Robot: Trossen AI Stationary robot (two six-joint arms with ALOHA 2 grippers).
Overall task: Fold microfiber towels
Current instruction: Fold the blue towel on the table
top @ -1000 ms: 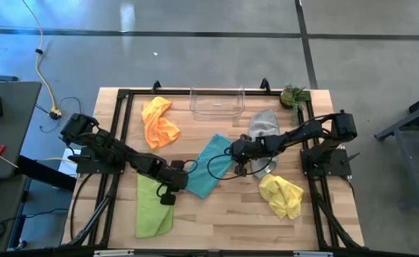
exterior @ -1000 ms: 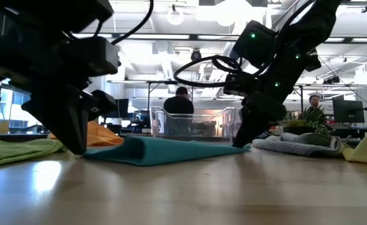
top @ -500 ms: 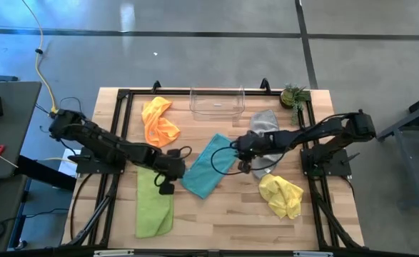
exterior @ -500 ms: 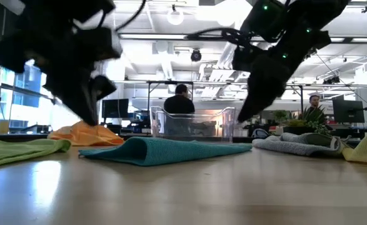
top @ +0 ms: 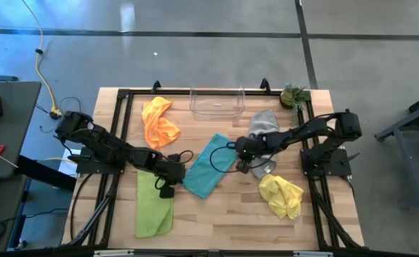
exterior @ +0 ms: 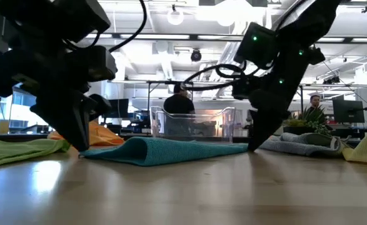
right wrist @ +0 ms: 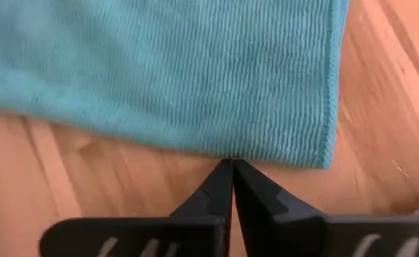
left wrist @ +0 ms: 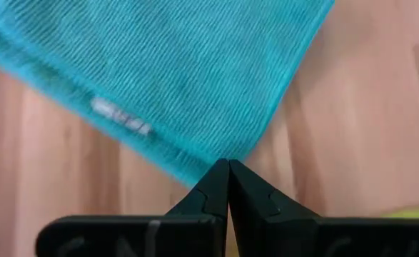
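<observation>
The teal towel (top: 208, 165) lies folded and flat on the wooden table, near its middle. My left gripper (top: 172, 177) is shut, fingers pointing down, at the towel's near-left corner (left wrist: 195, 170). My right gripper (top: 239, 158) is shut and low at the towel's right edge (right wrist: 266, 153), near a corner (right wrist: 327, 160). The orange towel (top: 158, 121), grey towel (top: 264, 123), yellow towel (top: 282, 195) and lime green towel (top: 154, 203) lie around it, untouched. My left gripper's shut fingertips (left wrist: 220, 178) stand at the teal towel's corner, coming from above. No cloth shows between them, and I cannot tell whether they touch the towel. My right gripper's shut fingertips (right wrist: 227, 178) stand against the towel's hemmed edge from above. No cloth shows between them, and touch cannot be told.
A clear plastic bin (top: 217, 101) stands at the far edge and a small plant (top: 293, 95) at the far right corner. A black frame (top: 123, 96) runs round the table. Bare wood (top: 223, 214) lies along the near side.
Both grippers rose off the table from the teal towel's two ends, then came back down to the same ends. They stand low at the towel again. The towel has stayed flat.
</observation>
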